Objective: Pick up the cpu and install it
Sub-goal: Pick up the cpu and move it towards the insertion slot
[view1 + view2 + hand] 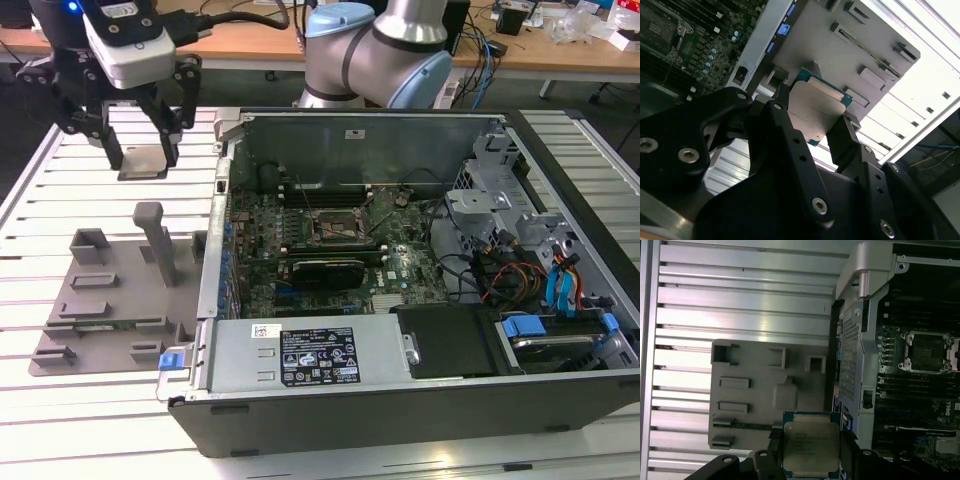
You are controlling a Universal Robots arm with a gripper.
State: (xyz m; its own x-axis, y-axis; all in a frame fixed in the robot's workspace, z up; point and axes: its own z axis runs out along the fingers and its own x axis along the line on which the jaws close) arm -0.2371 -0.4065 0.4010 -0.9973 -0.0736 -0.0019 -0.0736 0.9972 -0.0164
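My black two-fingered gripper [146, 157] is clenched on the cpu [150, 165], a small flat square chip with a pale silver-grey metal top and a green rim. In both wrist views the chip [816, 112] [811, 447] sits between my fingers [790, 135], pinched at two opposite edges with its metal top facing the cameras.

I hang above the slatted aluminium table [40, 190], near its far corner on the exterior view's left. The chip is in the air, clear of everything below it.

The flat grey plastic fixture plate with posts and slots [110, 300] lies on the table beneath and nearer the front edge than I am. Just beside it, toward the exterior view's right, stands the open black computer case [400, 410]. On the green motherboard [270, 250] inside is the square black-framed socket [340, 228], well apart from the chip.
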